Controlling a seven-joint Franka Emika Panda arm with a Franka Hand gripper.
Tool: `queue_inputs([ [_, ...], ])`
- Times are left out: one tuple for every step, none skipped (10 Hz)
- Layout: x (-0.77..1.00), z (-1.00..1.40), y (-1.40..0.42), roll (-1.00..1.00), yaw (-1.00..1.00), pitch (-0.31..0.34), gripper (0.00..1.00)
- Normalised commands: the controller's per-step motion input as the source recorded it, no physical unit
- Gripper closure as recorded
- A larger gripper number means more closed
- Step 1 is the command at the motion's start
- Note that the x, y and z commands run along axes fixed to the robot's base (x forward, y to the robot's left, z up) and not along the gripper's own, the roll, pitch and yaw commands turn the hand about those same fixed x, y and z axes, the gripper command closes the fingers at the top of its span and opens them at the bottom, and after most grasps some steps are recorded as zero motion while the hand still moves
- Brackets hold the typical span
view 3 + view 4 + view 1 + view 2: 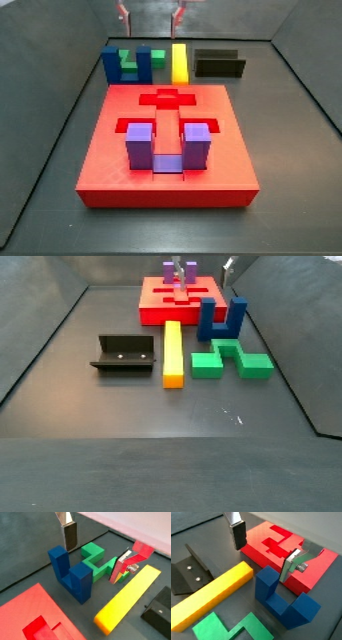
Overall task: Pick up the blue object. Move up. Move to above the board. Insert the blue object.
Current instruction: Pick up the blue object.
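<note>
Navy blue object (72, 573) upright on dark floor, prongs up, untouched; beside green block (95, 561) and long yellow bar (211, 594); just off edge of red board (167, 150). Purple U-block (166, 146) seated in board recess. Tool (266, 546) above blue object, plates apart, nothing between; one finger (69, 532) and other (126, 564) seen in wrist views. Fixture (124, 354) beside yellow bar.

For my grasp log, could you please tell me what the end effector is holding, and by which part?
Nothing is held: the end effector hangs open above the blue object, its fingers clear of the prongs.
</note>
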Motion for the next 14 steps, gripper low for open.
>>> queue_inputs([
  [0.00,-0.19,-0.08,0.00,0.00,-0.020,0.00],
  [0.00,-0.19,-0.06,0.00,0.00,-0.010,0.00],
  [-0.03,-0.20,-0.03,0.00,0.00,-0.004,0.00],
  [-0.04,-0.21,-0.03,0.00,0.00,-0.007,0.00],
  [-0.04,-0.21,-0.03,0.00,0.00,-0.011,0.00],
  [-0.13,-0.24,0.00,0.00,0.00,-0.004,0.00],
  [-0.11,-0.25,0.00,0.01,0.00,-0.003,0.00],
  [-0.10,-0.27,0.00,0.02,0.00,0.000,0.00],
  [-0.13,-0.29,0.00,0.04,0.00,0.000,0.00],
  [-0.12,-0.32,0.00,0.05,0.00,-0.007,0.00],
  [-0.11,-0.34,0.00,0.05,0.00,-0.010,0.00],
  [-0.08,-0.35,0.00,0.05,0.00,-0.004,0.00],
  [-0.06,-0.35,0.00,0.06,0.00,0.000,0.00],
  [-0.05,-0.34,0.03,0.06,0.00,0.000,0.00],
])
